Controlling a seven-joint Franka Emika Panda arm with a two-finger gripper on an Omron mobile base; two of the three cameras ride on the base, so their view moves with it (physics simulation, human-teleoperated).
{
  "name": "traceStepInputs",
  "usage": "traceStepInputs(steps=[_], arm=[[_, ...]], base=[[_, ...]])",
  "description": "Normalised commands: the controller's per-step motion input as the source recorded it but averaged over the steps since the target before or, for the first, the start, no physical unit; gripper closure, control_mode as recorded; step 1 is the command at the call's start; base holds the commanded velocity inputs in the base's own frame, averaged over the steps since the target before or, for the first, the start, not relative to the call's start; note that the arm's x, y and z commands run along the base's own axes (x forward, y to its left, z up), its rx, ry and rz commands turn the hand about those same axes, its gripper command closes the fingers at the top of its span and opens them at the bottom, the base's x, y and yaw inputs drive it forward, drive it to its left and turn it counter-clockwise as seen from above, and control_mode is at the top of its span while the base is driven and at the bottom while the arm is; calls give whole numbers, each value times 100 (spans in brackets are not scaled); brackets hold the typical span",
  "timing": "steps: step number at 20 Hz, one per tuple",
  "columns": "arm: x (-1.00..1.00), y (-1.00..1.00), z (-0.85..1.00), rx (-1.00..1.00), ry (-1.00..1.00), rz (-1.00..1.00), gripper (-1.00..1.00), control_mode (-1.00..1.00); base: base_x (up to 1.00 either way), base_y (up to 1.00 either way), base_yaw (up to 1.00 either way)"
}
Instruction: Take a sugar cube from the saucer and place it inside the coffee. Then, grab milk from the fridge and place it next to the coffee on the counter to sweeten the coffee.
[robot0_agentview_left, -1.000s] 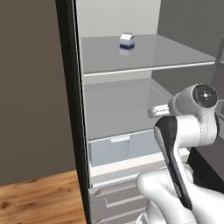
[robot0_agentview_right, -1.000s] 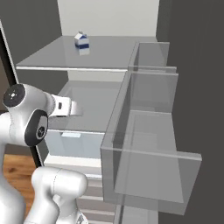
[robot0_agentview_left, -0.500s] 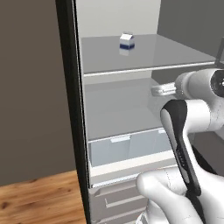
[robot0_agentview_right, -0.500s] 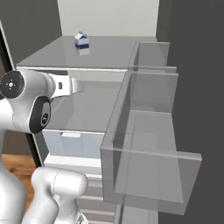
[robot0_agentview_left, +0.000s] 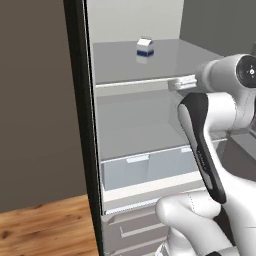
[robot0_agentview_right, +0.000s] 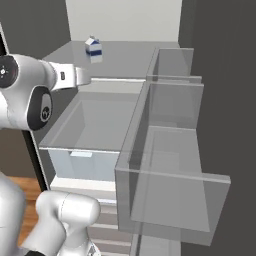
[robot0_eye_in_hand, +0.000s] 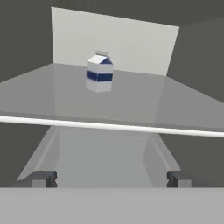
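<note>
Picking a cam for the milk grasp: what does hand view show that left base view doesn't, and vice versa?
Hand view: the open gripper with its fingertips set wide, looking along the glass shelf at the milk.
Left base view: the fridge door edge, the grey drawers below, the wood floor and the arm.
Both: the milk upright on the shelf, untouched, toward the back.
</note>
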Motion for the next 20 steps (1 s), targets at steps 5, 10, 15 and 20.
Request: traceStepInputs(steps=[5, 10, 15, 20], arm=[[6, 19, 40, 0, 0, -1, -100, -100], [6, 15, 25, 0, 0, 0, -100, -100], [17, 14, 2, 0, 0, 0, -100, -100], [44, 4, 0, 3, 0, 0, -100, -100]], base=[[0, 0, 0], [0, 0, 0], [0, 0, 0], [0, 0, 0]])
